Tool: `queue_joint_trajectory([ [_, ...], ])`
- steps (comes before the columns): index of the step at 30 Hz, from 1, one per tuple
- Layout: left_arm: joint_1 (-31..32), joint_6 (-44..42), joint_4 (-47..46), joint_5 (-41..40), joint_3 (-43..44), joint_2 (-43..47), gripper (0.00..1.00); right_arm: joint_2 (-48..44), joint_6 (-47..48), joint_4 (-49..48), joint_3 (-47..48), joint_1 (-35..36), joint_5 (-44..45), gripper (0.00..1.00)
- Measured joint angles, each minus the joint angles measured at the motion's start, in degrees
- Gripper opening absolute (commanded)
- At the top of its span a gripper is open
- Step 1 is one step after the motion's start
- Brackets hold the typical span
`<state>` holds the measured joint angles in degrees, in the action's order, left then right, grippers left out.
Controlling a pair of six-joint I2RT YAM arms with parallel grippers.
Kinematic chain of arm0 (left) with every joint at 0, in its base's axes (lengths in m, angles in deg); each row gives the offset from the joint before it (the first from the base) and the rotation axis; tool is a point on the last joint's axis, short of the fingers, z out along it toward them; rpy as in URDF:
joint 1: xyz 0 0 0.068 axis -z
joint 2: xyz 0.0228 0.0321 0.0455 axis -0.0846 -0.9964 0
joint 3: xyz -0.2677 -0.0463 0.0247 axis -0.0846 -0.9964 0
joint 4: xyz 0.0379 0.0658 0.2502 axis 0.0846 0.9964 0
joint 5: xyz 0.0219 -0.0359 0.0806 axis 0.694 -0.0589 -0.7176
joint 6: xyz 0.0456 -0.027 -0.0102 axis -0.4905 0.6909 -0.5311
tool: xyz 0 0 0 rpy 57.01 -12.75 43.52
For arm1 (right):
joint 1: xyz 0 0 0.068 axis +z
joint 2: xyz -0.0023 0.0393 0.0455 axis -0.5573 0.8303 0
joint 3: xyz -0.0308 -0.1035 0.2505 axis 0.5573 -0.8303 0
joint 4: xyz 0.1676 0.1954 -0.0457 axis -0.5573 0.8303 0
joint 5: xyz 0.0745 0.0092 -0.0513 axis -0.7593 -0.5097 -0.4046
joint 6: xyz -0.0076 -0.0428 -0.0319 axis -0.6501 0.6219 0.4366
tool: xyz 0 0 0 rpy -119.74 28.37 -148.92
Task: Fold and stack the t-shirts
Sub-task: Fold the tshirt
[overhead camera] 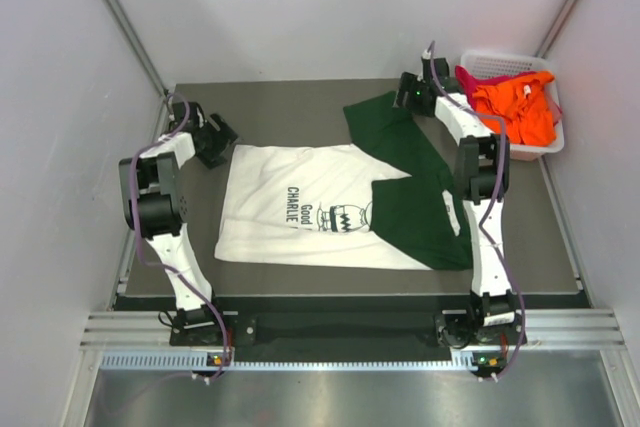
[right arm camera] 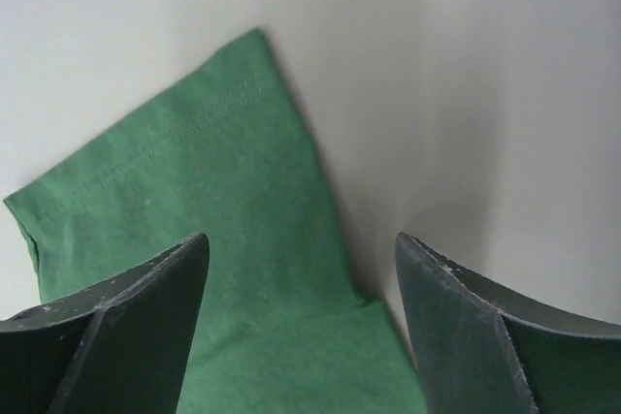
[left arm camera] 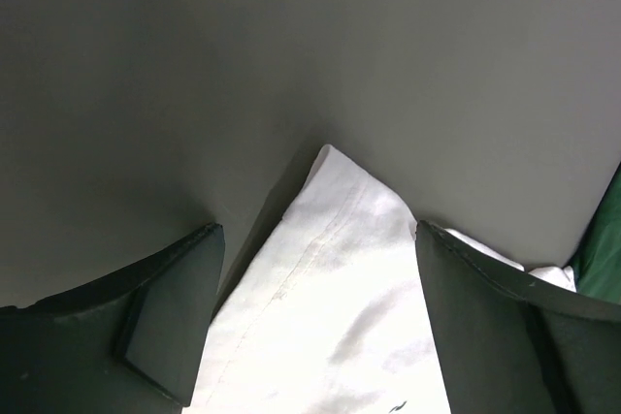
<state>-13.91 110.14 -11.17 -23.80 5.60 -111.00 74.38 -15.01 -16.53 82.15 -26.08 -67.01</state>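
Observation:
A white t-shirt [overhead camera: 290,197] with black print and dark green sleeves lies spread on the dark table. One green sleeve [overhead camera: 385,125] sticks out toward the far side; another green part [overhead camera: 420,212] is folded over the shirt's right side. My left gripper [overhead camera: 222,140] is open at the shirt's far left corner, and the white hem corner [left arm camera: 330,269] lies between its fingers [left arm camera: 175,307]. My right gripper [overhead camera: 408,97] is open over the far green sleeve [right arm camera: 194,181], its fingers [right arm camera: 466,317] on either side of the sleeve's edge.
A white lattice basket [overhead camera: 490,54] stands at the far right corner, holding an orange shirt [overhead camera: 520,107] and a magenta one [overhead camera: 470,77]. White walls enclose the table [overhead camera: 280,107] on three sides.

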Motion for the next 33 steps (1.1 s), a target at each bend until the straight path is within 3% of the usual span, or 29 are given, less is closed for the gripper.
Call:
queue_joint_trajectory([
  [7,0.00,-2.14,0.61,0.42,3.13,-2.32,0.77,2.10,-1.64,-0.35,1.90,-0.07,-4.09,0.60],
  [10,0.00,-2.84,0.87,0.59,3.87,-2.93,0.74,2.47,-2.21,-0.42,2.10,-0.09,-5.14,0.43],
  [11,0.00,-2.99,1.03,0.61,4.17,-3.10,0.74,2.60,-2.38,-0.42,2.10,-0.11,-5.35,0.31],
  [14,0.00,-3.30,1.18,0.68,4.57,-3.41,0.74,2.95,-2.80,-0.22,2.10,-0.48,-6.21,0.10],
  [17,0.02,-3.50,1.33,1.27,5.40,-4.02,0.74,3.13,-2.91,-0.07,2.10,-0.59,-6.43,0.02],
  [22,0.04,-3.69,1.33,2.45,7.54,-5.77,0.70,3.17,-2.91,-0.04,2.10,-0.74,-6.40,0.00],
  [26,0.09,-3.72,1.44,3.48,9.66,-7.69,0.54,3.17,-2.89,-0.09,2.10,-0.74,-6.40,0.00],
  [33,0.57,-4.00,1.68,4.90,10.75,-8.74,0.56,3.17,-2.93,-0.48,1.62,-0.85,-6.62,0.00],
])
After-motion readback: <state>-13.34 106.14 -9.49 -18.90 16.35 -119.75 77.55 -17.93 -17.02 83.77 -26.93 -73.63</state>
